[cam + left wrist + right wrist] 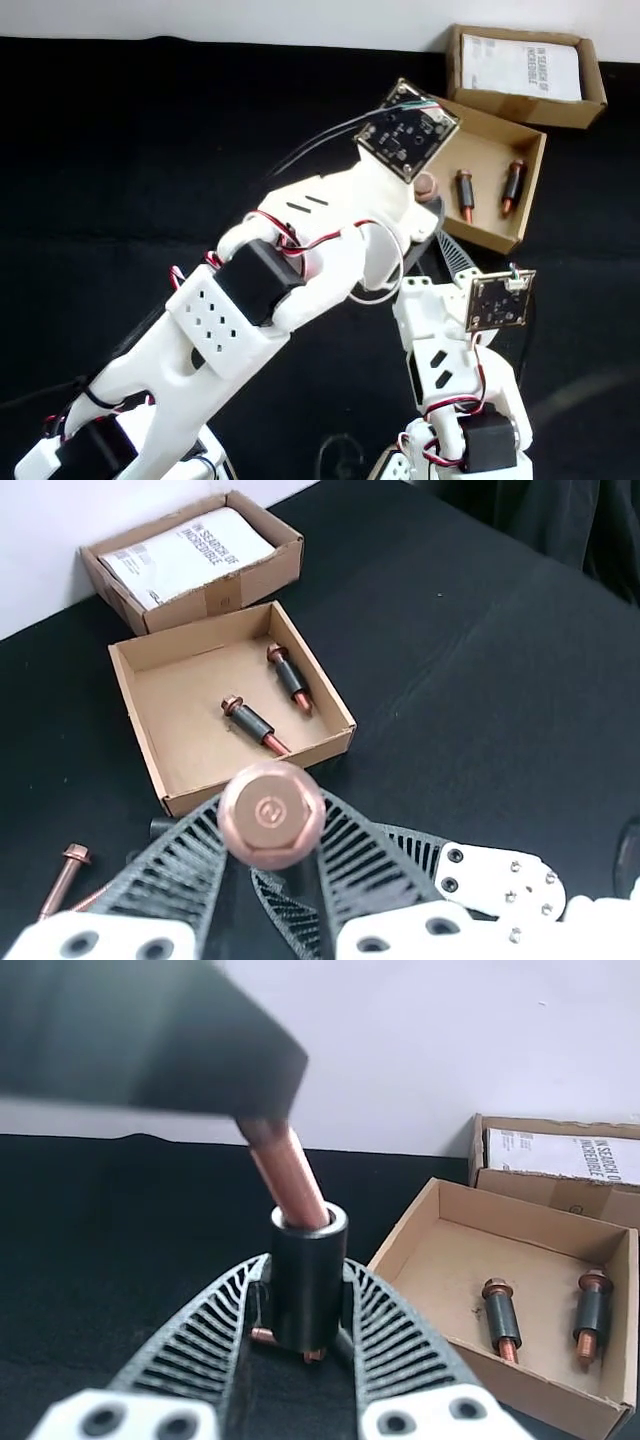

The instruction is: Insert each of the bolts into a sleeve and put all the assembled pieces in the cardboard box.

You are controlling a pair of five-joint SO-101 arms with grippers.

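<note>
My left gripper (270, 825) is shut on a copper bolt (270, 813), whose flanged head faces the left wrist camera. In the right wrist view its shaft (291, 1177) enters the top of a black sleeve (307, 1282), which stands upright with my right gripper (305, 1295) shut on it. The shaft's tip is hidden inside the sleeve. In the high view the bolt head (425, 186) sits beside the open cardboard box (487, 148), under the left arm's wrist. Two assembled pieces (466, 194) (513, 186) lie inside the box (180, 695). A loose bolt (62, 876) lies on the black table.
A second cardboard box (525, 75) holding a white printed booklet stands behind the open one. The left arm (260, 290) stretches diagonally across the table's middle. The right arm (460, 390) stands at the front right. Black cloth (120, 150) covers the table.
</note>
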